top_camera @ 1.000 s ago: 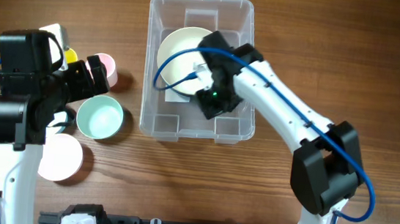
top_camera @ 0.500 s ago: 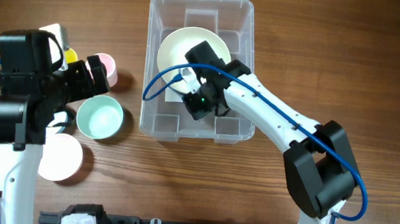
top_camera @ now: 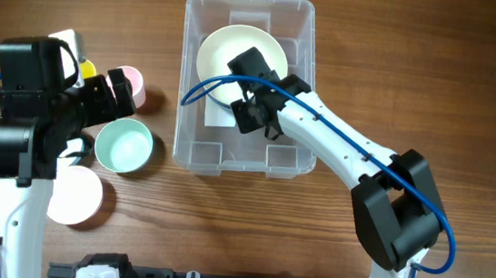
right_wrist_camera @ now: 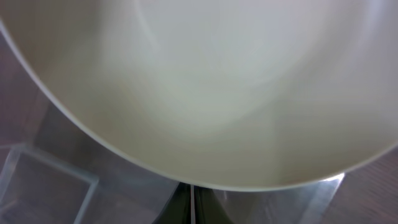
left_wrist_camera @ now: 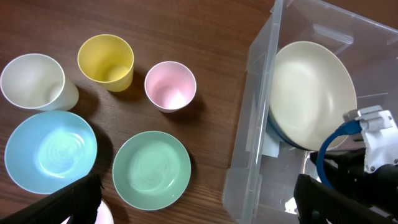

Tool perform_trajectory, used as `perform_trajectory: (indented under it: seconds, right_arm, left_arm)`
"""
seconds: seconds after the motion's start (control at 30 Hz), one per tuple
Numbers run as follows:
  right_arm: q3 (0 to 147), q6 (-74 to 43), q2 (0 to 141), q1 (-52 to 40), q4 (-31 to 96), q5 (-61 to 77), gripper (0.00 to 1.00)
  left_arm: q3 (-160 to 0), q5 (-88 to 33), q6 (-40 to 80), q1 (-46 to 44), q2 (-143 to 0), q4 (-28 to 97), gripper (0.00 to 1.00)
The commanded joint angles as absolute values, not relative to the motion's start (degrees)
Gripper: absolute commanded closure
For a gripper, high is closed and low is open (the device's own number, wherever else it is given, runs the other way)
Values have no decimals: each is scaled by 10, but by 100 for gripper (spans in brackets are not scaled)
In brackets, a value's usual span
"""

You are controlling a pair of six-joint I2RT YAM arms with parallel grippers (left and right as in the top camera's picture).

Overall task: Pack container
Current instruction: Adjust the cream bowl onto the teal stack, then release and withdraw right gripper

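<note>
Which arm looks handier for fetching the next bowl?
Probably left. The left gripper hangs open near the loose green bowl; the right gripper is down in the container, against the cream bowl.

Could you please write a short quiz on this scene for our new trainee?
1. True or false: the cream bowl is inside the container.
2. Which cup stands nearest the container? A white, B yellow, C pink.
3. Which arm reaches into the container?
Key: 1 true; 2 C; 3 the right arm.
</note>
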State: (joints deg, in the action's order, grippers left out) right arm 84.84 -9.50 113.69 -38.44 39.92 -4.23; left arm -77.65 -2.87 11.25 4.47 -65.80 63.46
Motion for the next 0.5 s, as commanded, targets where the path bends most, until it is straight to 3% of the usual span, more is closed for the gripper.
perform_trajectory:
  seconds: [0.0,0.27,0.4,0.47]
  right_arm:
    - [848,-117,1147,-382,377,-93,96]
    - [848,-92,1140,-383,389,-53,96]
    - [871,-112,1049,-385,425,-61,96]
    - [875,-127,978,-367,420,-78,90]
  left_arm:
    - [-782,-36,109,47,-660,637,0]
    - [-782,-36,109,47,-660,639,0]
    - [-782,-36,109,47,-660,639,0]
    - [-782,-36,109,47,-660,639,0]
